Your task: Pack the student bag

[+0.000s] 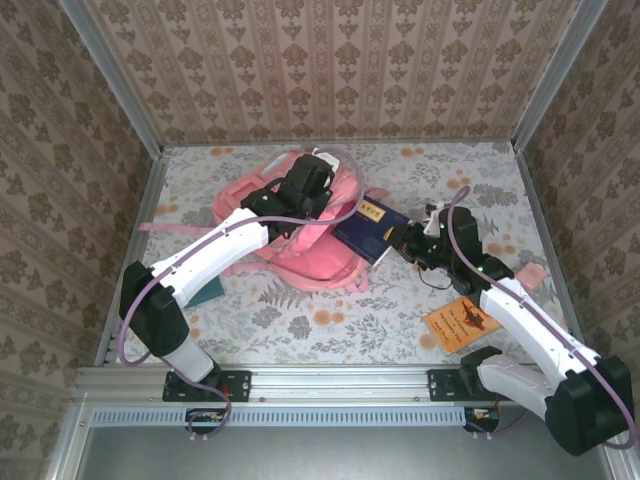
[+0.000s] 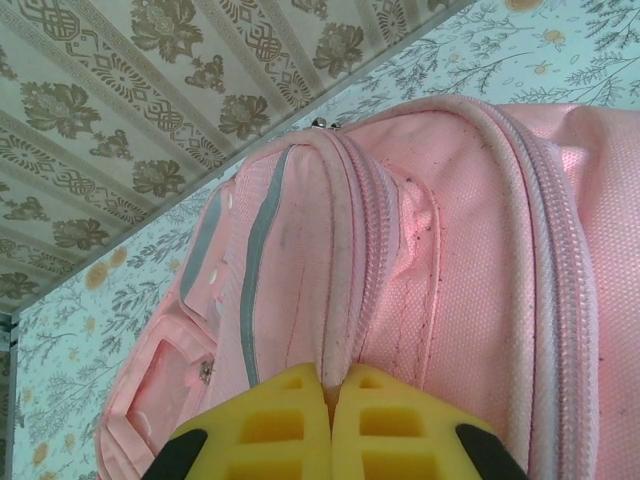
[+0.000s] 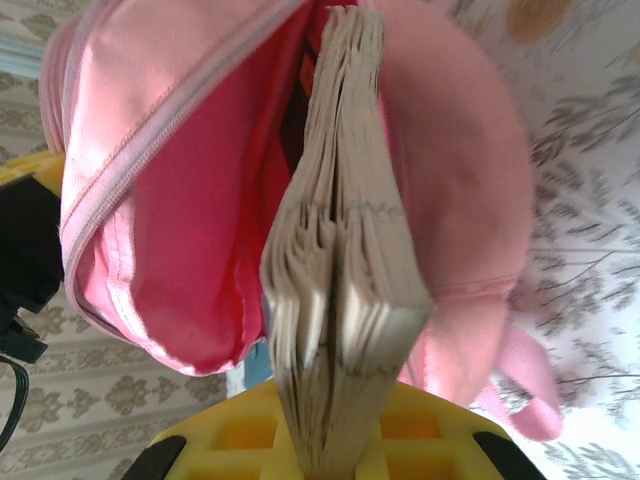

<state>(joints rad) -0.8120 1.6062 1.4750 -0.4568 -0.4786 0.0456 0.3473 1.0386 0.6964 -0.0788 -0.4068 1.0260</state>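
While the pink backpack (image 1: 300,262) lies lengthwise across the table (image 1: 330,330), mouth facing right, the left gripper (image 2: 333,395) pinches its zip seam; the right gripper (image 1: 412,240) clamps a blue book (image 1: 366,228) in that mouth.

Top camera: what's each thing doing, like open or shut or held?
student bag, unzipped, mouth open, lying on the table.
book, gripped, far end poked into the bag.
left gripper, shut on the bag's fabric.
right gripper, shut on the book.
orange booklet, lying flat on the table, unpacked.
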